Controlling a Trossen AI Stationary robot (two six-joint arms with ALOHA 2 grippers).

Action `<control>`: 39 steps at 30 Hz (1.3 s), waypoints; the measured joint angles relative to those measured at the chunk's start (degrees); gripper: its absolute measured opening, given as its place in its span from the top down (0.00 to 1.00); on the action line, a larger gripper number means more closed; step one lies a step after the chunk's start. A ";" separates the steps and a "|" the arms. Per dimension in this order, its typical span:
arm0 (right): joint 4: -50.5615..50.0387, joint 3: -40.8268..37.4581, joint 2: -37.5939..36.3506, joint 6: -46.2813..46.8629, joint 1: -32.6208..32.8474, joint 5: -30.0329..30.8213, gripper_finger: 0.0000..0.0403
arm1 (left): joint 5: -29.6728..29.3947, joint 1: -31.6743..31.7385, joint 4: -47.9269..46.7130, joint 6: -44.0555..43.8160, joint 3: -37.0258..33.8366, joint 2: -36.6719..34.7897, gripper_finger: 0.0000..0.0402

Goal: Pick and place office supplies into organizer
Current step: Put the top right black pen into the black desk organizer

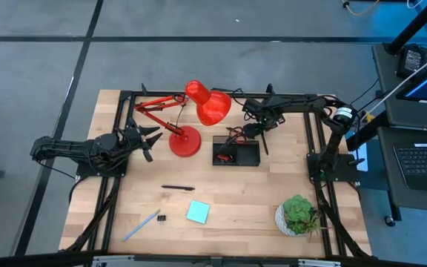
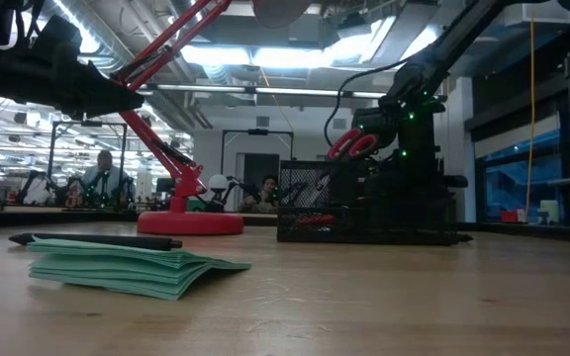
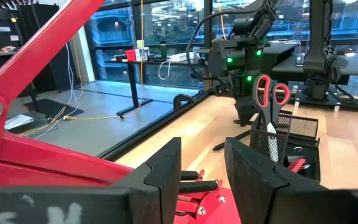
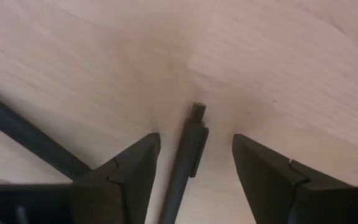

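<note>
My right gripper (image 4: pixel 196 142) is open and points down at the table just beyond the organizer's far right corner. Its fingers stand on either side of a thin black pen (image 4: pixel 187 152) that lies flat on the wood, and they do not touch it (image 1: pixel 264 142). The black mesh organizer (image 1: pixel 236 153) holds the red-handled scissors (image 3: pixel 271 93), which stand upright with their handles up. My left gripper (image 1: pixel 152 140) is open and hovers by the lamp's red base. A second black pen (image 1: pixel 176 188), the teal sticky-note pad (image 1: pixel 197 212), a light-blue pen (image 1: pixel 141 225) and a small black clip (image 1: pixel 161 218) lie on the near part of the table.
The red desk lamp (image 1: pixel 199 104) stands left of the organizer, with its base (image 1: pixel 184 141) right next to my left gripper. A potted plant (image 1: pixel 298 213) sits at the near right corner. People sit in the room beyond the table.
</note>
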 joint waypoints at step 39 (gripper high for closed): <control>2.64 -0.15 0.09 -8.91 0.13 -1.13 0.86 | 0.00 0.00 0.00 -0.01 0.02 0.00 0.71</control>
